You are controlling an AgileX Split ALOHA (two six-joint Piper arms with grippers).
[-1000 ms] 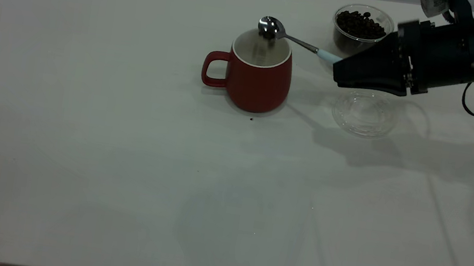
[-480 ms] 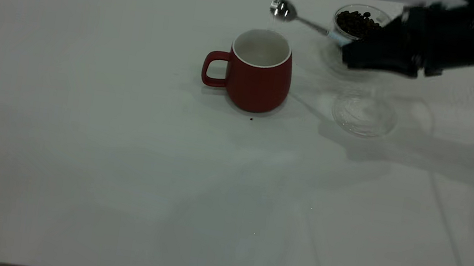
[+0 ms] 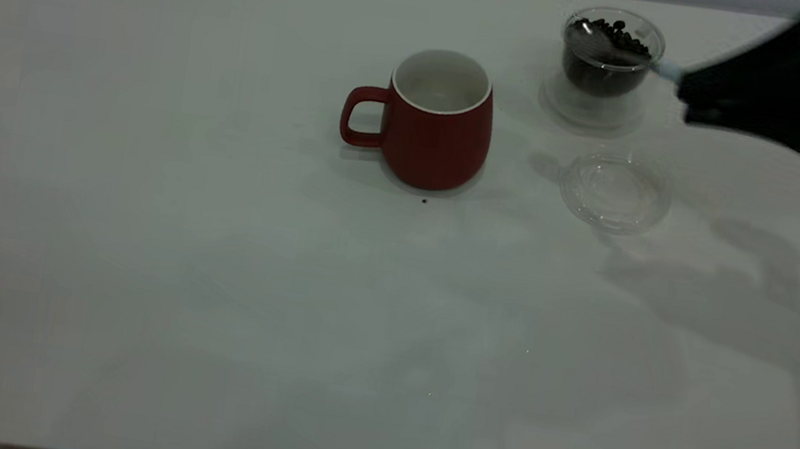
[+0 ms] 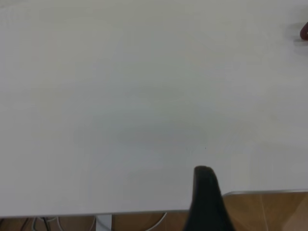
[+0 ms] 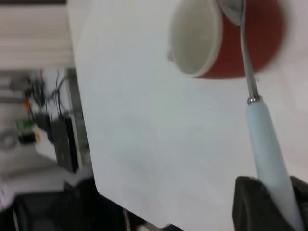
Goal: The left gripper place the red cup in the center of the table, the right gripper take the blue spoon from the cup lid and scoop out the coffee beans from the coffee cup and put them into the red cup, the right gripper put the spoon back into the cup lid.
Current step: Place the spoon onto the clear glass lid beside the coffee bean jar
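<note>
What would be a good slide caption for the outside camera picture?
Right gripper carries the blue spoon over the coffee cup of beans, red cup waiting nearby.

Two cups (image 3: 437,118), one lid (image 3: 614,190), perhaps one spoon (image 3: 664,68)

1. My exterior camera sits outside the rig, raised and angled down across the table (image 3: 203,291). It stands well back and takes in most of the top, with the red cup (image 3: 436,124) near mid-frame.
2. My left wrist camera looks down and outward over bare table (image 4: 120,106) from near its edge. One dark finger (image 4: 207,202) of the left gripper cuts into frame, with wooden floor past the edge. A red sliver at the frame border may be the cup; I cannot tell.
3. My right wrist camera looks close along the blue spoon (image 5: 267,144) toward the red cup (image 5: 211,38), rolled sideways, with the table edge and room clutter beyond.
4. Exterior and right wrist views share the red cup, spoon and table.
</note>
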